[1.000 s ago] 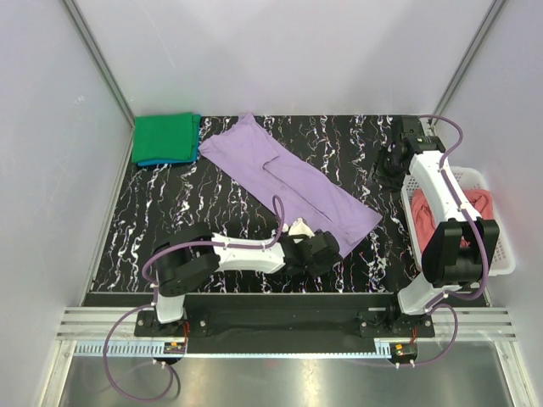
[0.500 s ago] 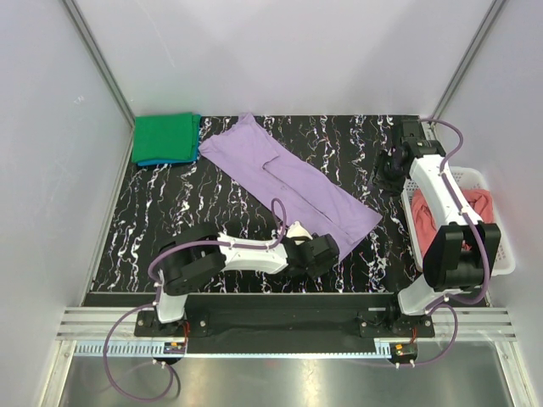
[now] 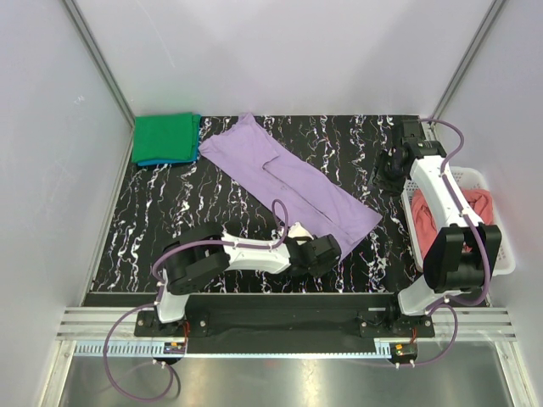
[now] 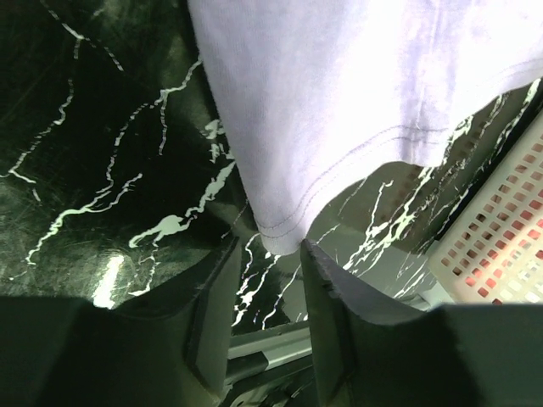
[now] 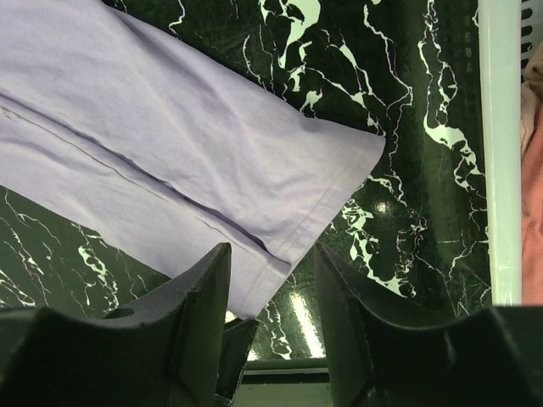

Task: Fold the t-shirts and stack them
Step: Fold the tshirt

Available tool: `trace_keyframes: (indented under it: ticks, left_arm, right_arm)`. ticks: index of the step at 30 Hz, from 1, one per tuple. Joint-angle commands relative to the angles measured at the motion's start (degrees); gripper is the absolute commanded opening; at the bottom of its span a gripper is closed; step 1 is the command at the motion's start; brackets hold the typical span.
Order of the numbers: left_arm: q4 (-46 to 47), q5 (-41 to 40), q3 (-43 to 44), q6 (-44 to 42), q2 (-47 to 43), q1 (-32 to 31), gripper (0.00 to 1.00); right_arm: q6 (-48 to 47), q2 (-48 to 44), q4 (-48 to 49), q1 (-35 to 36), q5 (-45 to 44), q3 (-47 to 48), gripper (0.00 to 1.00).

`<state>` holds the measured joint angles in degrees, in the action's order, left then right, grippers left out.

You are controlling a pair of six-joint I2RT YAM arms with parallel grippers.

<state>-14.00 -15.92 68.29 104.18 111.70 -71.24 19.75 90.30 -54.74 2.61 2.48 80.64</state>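
1. A black bench with white marble veining (image 3: 170, 220) fills the overhead view. My two arms are bolted at its near edge.
2. A light purple t-shirt (image 3: 288, 174) lies flat and diagonal across the middle of the bench. Its sides are folded in to make a long strip, and its hem end points to the near right. I judge this is the shirt being folded now.
3. A white plastic lattice basket (image 3: 502, 254) sits at the bench's right edge. A salmon pink t-shirt (image 3: 479, 203) is bunched inside it, not yet folded.
4. At the far left corner, a bright green t-shirt (image 3: 165, 137), folded square, rests on a blue t-shirt (image 3: 151, 162). Only an edge of the blue one shows. This looks like the start of the stack.
5. The left fingers (image 4: 212, 314) sit low at the strip's near hem corner. They are apart with the corner tip between them, not clenched on it. I judge they are placed to pinch it.
6. The right fingers (image 5: 199, 322) hover parted and empty near the hem's other corner, likely so both corners can lift together.
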Motion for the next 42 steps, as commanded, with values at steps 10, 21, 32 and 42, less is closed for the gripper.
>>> trace_keyframes:
  ticks: [10, 21, 32, 42]
  left_arm:
    - [2.39, -1.92, -0.17, -2.23, 0.36, 0.75, 0.00]
    - [2.58, 0.27, -7.29, -4.34, -7.36, 1.02, 0.00]
    - [0.64, 3.09, -21.52, -3.03, -23.00, -2.23, 0.00]
    - [-3.76, 2.39, -31.02, 3.65, -33.64, -9.52, 0.00]
  right_arm:
    - [-0.24, -1.97, 2.01, 0.20, 4.11, -2.07, 0.59]
    - [1.70, -2.93, 0.25, 0.20, 6.04, -5.40, 0.66]
    - [1.52, -10.76, 1.57, 0.20, 16.14, -19.73, 0.66]
    - [4.33, -12.79, -2.21, 0.73, 18.96, -23.95, 0.56]
